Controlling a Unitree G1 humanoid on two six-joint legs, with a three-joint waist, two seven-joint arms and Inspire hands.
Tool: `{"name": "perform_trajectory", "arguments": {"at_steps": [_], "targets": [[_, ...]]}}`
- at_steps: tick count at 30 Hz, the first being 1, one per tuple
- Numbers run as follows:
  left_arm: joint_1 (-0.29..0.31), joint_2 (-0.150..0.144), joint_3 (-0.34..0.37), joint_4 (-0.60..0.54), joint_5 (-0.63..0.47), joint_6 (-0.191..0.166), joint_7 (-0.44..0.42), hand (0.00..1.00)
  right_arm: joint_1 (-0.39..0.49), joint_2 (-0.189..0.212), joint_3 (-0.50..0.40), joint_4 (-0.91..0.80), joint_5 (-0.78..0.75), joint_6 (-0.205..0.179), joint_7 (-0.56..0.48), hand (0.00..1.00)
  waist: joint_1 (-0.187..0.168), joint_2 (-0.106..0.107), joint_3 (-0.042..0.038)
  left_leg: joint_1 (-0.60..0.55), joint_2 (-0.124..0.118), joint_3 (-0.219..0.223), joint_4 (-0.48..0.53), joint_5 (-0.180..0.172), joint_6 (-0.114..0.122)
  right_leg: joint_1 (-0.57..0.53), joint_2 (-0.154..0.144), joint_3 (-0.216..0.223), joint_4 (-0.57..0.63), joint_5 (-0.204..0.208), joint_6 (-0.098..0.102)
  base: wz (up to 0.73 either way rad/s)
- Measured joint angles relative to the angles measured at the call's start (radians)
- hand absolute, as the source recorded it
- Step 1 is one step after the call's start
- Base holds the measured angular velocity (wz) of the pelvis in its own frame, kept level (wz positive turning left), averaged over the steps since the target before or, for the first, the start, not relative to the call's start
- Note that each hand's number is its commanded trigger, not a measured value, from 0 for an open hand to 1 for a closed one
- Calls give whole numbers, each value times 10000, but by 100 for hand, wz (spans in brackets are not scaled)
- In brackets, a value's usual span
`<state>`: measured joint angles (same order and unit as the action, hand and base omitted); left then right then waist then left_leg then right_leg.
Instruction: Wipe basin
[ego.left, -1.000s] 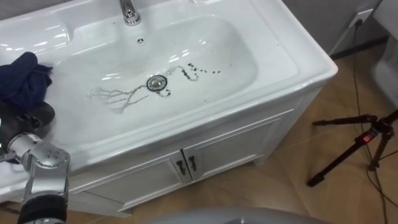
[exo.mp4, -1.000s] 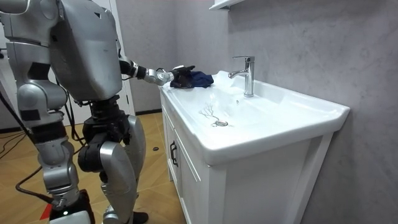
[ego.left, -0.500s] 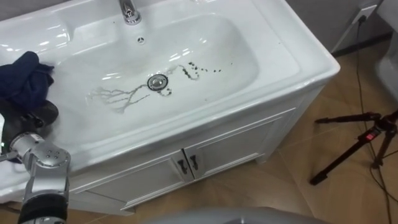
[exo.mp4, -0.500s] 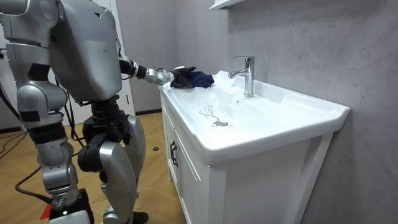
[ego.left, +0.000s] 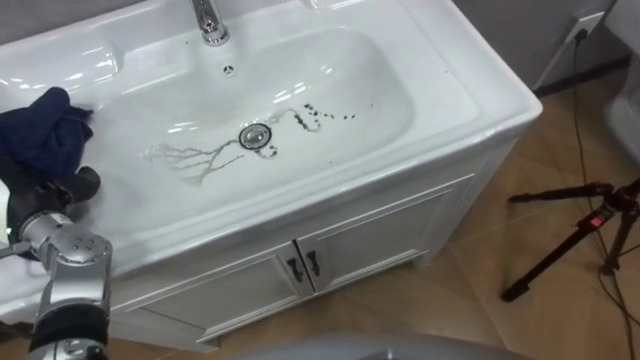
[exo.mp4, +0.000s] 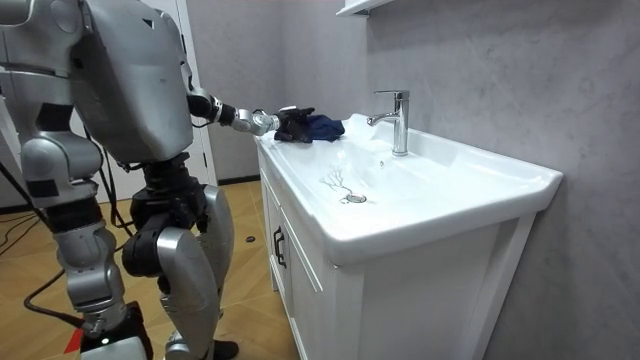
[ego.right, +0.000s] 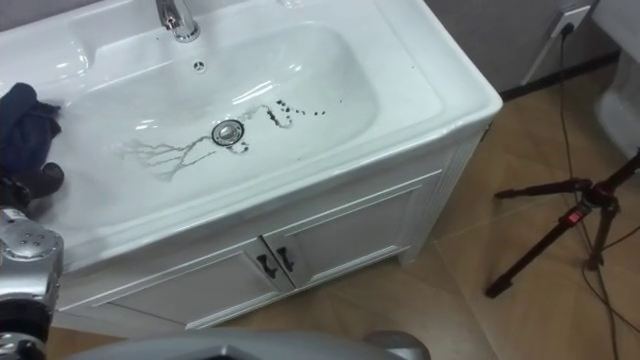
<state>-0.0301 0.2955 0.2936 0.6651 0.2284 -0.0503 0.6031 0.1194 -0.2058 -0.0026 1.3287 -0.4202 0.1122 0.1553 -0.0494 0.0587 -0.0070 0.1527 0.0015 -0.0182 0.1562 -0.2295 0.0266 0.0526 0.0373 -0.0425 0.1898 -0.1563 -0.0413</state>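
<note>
Robot stands in front of the white cabinet (ego.left: 380, 235), left arm stretched over the worktop. Left hand (ego.left: 55, 190) sits on the ledge left of the white ceramic basin (ego.left: 470, 90), dark fingers open against the near edge of the crumpled dark blue cloth (ego.left: 45, 130). The cloth is on the worktop, outside the bowl and well apart from the round chrome drain (ego.left: 255, 136). Black specks (ego.left: 320, 113) lie right of the drain, grey branching streaks (ego.left: 190, 158) left of it. Chrome tap (ego.left: 208, 20) stands at the back rim. Right hand (exo.mp4: 108, 345) hangs at the room view's bottom edge; can't tell its state. Black tripod (ego.left: 580, 215) stands on the wooden floor.
</note>
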Motion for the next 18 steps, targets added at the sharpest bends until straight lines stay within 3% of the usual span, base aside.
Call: {"name": "perform_trajectory", "arguments": {"at_steps": [3,4,5,6,7,10,15,18], "targets": [[-7,47,-6,162,11,-105,-54,0,-19,-1,-19,-6,-14,-5,-22,0,9,-14,-8,6,0,2,0,1,-1,15,-1,-3,-1,1,-1,0],[-15,64,-6,242,17,-162,-59,12,-20,0,-20,-6,-12,-5,-21,0,9,-14,-8,12,1,3,0,2,-2,17,-1,-3,-1,1,-1,0],[-20,82,-6,316,17,-222,-77,45,-17,5,-20,-6,-11,-7,-17,0,10,-14,-8,19,3,5,2,4,-5,23,0,-3,-1,1,-2,0],[-24,109,-7,360,17,-226,-113,65,-16,6,-18,-6,-9,-3,-17,0,26,-13,-8,19,5,12,5,6,-9,25,0,-3,-3,1,-3,0],[-29,126,-15,413,17,-228,-141,100,-16,5,-17,-5,-3,2,-17,0,31,-13,-8,22,6,25,6,8,-11,24,1,5,-1,1,-3,0],[-37,270,-46,544,18,-230,-227,100,-19,12,3,-7,3,142,-17,0,51,-7,-7,101,16,72,-3,16,-23,79,16,43,9,0,-8,0],[-429,1013,-41,1546,69,-364,-529,100,-43,4,0,3,3,203,-14,0,180,20,-4,220,18,119,-10,32,-35,188,21,82,23,-2,-13,-1],[-660,1062,-36,2027,184,-366,-776,100,-59,-16,0,17,0,201,6,0,227,75,10,286,11,133,-116,30,-30,197,11,103,127,3,-2,-3]]}}
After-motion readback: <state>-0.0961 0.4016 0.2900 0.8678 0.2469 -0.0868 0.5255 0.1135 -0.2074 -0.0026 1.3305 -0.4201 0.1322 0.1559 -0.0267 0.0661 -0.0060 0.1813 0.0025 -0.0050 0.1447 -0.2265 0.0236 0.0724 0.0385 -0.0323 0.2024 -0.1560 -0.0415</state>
